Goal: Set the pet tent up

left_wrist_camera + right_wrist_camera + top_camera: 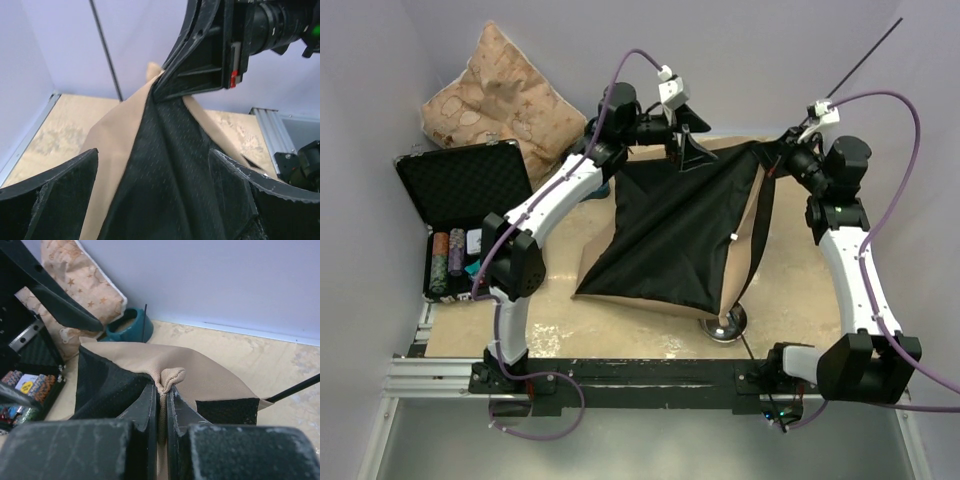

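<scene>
Pet tent (670,240), collapsed, black lining up, draped mid-table (800,290) between both arms.
Left gripper (692,155) over middle of far edge: jaws spread wide, fabric running between them, unpinched. Right gripper (162,389) at far-right corner: jaws clenched on a tan fold. Pole (865,62) juts beyond.

Left pincer (155,160) agape, right pincer (162,387) tightly closed.

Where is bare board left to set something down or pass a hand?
Bare board lies right of the pet tent, between it and the right arm, and at the near left between the tent, the left arm and the base rail. The far left is crowded: poker chip case, pillow. A metal dish sits at the tent's near corner.
</scene>
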Action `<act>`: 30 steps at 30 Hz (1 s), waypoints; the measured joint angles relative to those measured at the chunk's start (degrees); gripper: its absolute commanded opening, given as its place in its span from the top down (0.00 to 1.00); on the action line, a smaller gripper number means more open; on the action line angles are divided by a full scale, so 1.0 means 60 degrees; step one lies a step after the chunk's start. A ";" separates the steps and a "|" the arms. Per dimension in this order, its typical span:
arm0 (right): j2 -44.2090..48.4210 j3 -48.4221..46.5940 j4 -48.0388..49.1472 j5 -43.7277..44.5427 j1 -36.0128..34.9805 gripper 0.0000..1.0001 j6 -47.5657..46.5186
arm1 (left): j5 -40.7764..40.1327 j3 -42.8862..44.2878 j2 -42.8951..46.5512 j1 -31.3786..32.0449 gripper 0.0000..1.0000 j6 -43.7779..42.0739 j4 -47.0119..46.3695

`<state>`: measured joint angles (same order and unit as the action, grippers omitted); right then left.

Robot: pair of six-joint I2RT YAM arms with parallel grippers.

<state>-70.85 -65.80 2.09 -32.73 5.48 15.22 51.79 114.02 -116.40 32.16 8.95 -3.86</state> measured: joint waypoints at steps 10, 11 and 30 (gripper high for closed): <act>0.0342 -0.0291 0.0168 0.0120 -0.0699 1.00 0.0251 | -0.0896 0.0000 0.0007 0.0922 0.09 -0.0124 -0.0459; 0.0372 -0.0295 0.0175 0.0142 -0.0743 1.00 0.0291 | -0.1038 0.0000 0.0007 0.0984 0.09 -0.0186 -0.0430; 0.0838 -0.0565 -0.0208 0.2528 -0.2014 1.00 0.0382 | -0.3923 -0.0240 0.0226 0.2237 0.00 -0.0342 -0.0423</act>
<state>-65.82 -69.19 0.84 -17.56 -6.61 17.52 28.25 112.57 -115.04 45.58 6.90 -6.39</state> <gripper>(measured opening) 0.048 0.994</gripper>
